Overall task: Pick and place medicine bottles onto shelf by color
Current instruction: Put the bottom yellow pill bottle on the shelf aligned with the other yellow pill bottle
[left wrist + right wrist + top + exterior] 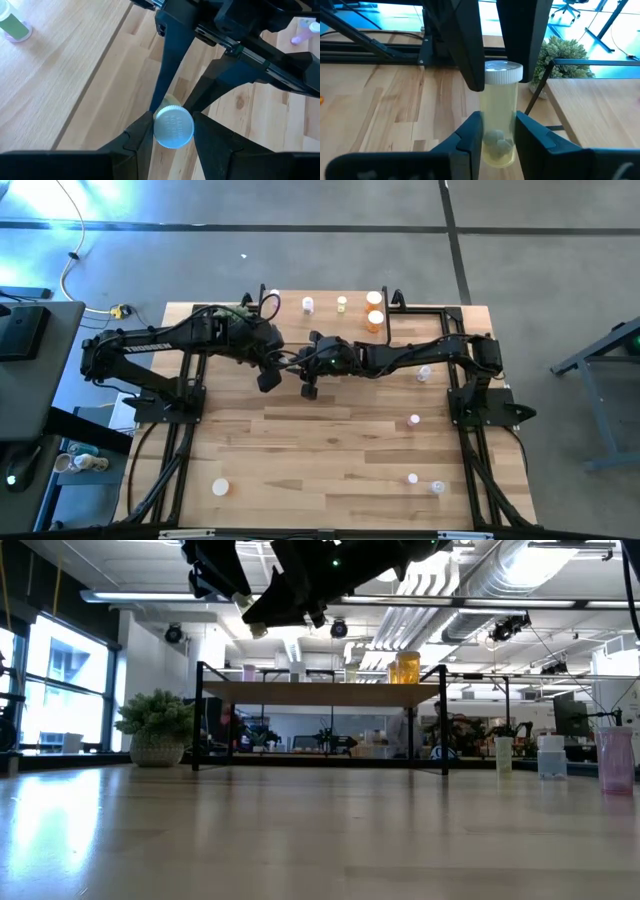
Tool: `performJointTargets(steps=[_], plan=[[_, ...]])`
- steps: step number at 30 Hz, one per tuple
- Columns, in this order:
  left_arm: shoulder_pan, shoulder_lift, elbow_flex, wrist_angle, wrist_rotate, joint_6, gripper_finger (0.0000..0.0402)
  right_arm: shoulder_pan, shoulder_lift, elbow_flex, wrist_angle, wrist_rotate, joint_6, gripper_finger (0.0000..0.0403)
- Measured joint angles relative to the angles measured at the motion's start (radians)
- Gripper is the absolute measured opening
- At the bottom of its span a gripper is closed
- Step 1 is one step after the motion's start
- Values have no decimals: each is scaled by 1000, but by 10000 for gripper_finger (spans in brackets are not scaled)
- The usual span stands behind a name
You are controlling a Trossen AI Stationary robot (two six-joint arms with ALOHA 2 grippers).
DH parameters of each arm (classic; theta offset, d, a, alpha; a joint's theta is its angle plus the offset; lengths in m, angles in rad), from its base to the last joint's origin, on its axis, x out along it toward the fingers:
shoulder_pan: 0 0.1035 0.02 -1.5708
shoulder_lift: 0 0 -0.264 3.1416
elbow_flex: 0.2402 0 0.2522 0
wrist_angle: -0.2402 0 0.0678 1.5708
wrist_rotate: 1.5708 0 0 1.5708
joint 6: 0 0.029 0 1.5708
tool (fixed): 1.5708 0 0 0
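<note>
Left pincer [172, 137]: raised above the middle of the light wooden bench [330, 460], its dark fingers [139, 135] closed on the cap end of a pale yellow-green, white-capped medicine bottle [499, 117].
Right pincer [497, 135]: meets the left one in mid-air, clamped on the lower body of the same bottle; small pale pills show at its bottom.
Held bottle: off the bench, between the two pincers, in front of the shelf.
Shelf [320, 692]: low stand with a light wooden top and thin black legs at the far edge of the bench; it carries an orange bottle [375, 321], a second orange one beside it, a yellowish one [342, 304] and a whitish one [308, 305].
Loose bottles: several small white-capped ones on the bench's right side [414, 421], one near the front left [220, 488].
</note>
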Motion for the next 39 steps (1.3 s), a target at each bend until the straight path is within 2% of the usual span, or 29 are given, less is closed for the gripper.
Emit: performJointTargets(steps=[6,16,24,36,39], plan=[[0,0,0,1,-23,53,140,0,0,-1,-10,4,2,84],[0,-5,0,6,-56,81,197,-1,-6,-2,-79,116,0,84],[0,-12,0,7,-52,148,200,-12,-86,-2,-173,218,-26,84],[0,-38,-2,7,-51,184,200,-68,-243,-2,-380,256,-39,84],[0,-61,-41,35,-52,190,200,-86,-275,-43,-387,253,-24,84]])
